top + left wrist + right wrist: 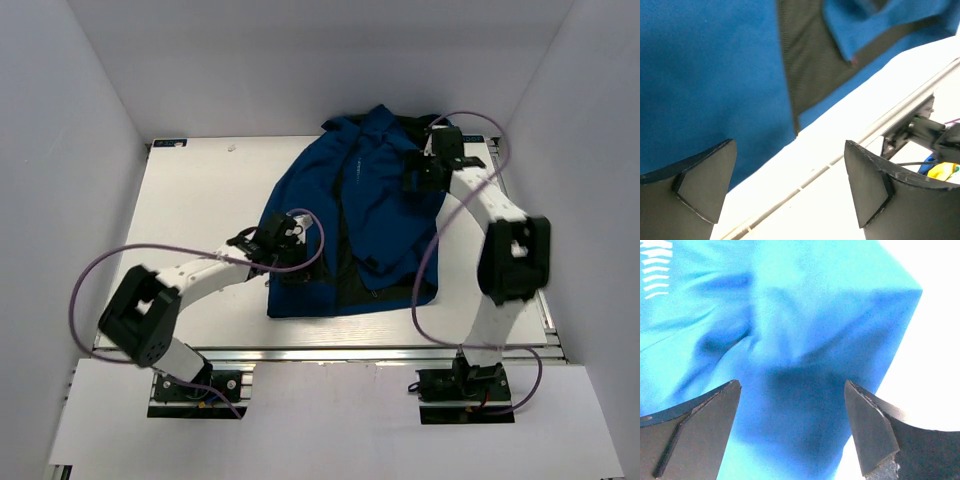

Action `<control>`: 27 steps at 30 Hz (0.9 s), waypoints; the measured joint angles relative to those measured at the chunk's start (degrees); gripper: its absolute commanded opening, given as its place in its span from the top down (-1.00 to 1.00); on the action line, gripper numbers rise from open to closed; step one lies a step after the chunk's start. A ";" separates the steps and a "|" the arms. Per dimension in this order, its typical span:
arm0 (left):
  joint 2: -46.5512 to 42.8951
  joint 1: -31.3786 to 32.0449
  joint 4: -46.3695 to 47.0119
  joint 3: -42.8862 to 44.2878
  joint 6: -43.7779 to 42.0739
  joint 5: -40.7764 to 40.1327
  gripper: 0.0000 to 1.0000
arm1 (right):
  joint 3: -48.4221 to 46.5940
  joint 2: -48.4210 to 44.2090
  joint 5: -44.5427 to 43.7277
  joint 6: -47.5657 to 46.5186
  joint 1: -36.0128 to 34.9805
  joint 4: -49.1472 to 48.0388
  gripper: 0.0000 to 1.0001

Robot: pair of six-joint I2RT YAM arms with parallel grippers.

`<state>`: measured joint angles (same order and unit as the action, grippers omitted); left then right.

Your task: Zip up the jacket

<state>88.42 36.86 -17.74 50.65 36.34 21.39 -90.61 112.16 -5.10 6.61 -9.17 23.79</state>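
The white bench takes up most of the enclosure, and both arms reach out across it from the near edge. The royal-blue jacket is spread flat on it, directly under both sets of fingers, hood end farthest from the arm bases and hem nearest them.

The left fingers hang over the jacket's near hem with the two of them spread wide apart and nothing between them. From the wrist, blue cloth lies beyond one finger, while bare bench and its metal edge rail show in the gap and past the other.

The right fingers sit above the far part of the jacket, gaping just as wide and gripping nothing. Wrinkled blue fabric fills the space between them, and bench shows past the outer finger.

The jacket's front is parted toward the hem, baring a strip of black lining. The dark zipper runs along that open edge, just ahead of the left fingers.

A few small white printed bars mark the cloth beyond the right fingers.
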 measured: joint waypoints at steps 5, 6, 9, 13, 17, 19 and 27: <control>-10.82 0.02 -3.39 -0.31 0.09 -5.46 -0.96 | 14.69 -24.06 0.92 0.94 -4.66 -0.28 -0.79; -12.55 0.02 -4.74 0.00 0.13 -7.74 -0.96 | 17.42 -27.61 0.31 1.46 -6.86 -0.13 -0.79; -15.34 0.02 -8.79 1.44 0.63 -14.03 -0.96 | 24.90 -33.62 -0.72 5.18 -14.95 0.46 -0.79; -16.20 -0.07 -13.18 2.38 2.01 -20.24 -0.96 | 31.98 -31.82 -2.08 13.03 -19.54 2.34 -0.79; -18.67 -0.07 -15.32 0.74 3.52 -22.77 -0.96 | 33.31 -27.19 -4.26 18.18 -21.00 3.80 -0.79; -20.79 -0.07 -15.74 -1.07 4.42 -23.61 -0.96 | 33.31 -25.51 -5.35 19.76 -21.51 3.08 -0.79; -25.70 -0.07 -18.69 -3.48 7.04 -26.16 -0.96 | 33.29 -20.04 -6.91 23.30 -21.99 -3.43 1.00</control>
<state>62.72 36.80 -36.42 47.18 43.38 -4.78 -57.32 92.12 -12.01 29.91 -31.16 20.36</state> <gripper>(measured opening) 0.979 0.168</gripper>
